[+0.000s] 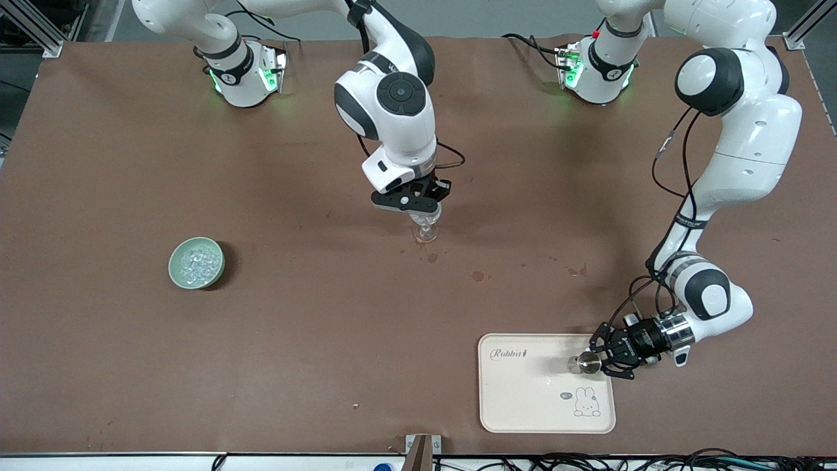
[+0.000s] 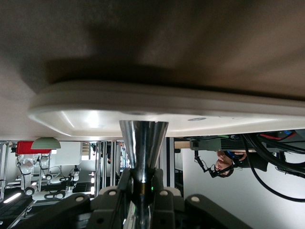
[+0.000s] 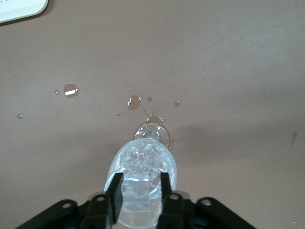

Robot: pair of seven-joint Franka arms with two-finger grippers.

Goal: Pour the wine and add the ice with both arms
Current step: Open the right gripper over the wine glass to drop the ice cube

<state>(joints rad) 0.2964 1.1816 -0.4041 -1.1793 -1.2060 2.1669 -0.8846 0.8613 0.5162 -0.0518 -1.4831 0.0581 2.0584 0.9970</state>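
My right gripper (image 1: pixel 418 210) hangs over the cut-glass goblet (image 1: pixel 426 233) at the table's middle. In the right wrist view it (image 3: pixel 141 185) is letting go of a clear ice chunk (image 3: pixel 141 192) just above the goblet's mouth (image 3: pixel 147 155). More ice (image 1: pixel 197 260) fills the green bowl (image 1: pixel 175 269) toward the right arm's end. My left gripper (image 1: pixel 600 360) lies low over the cream tray (image 1: pixel 523 405), shut on a shiny metal cone-shaped cup (image 1: pixel 588 362). In the left wrist view that cup (image 2: pixel 143 140) stands between the fingers (image 2: pixel 118 183), against the tray's rim (image 2: pixel 143 102).
Small wet spots (image 1: pixel 478 276) lie on the brown table between the goblet and the tray, and they also show in the right wrist view (image 3: pixel 71 89). The tray sits near the table's front edge, toward the left arm's end.
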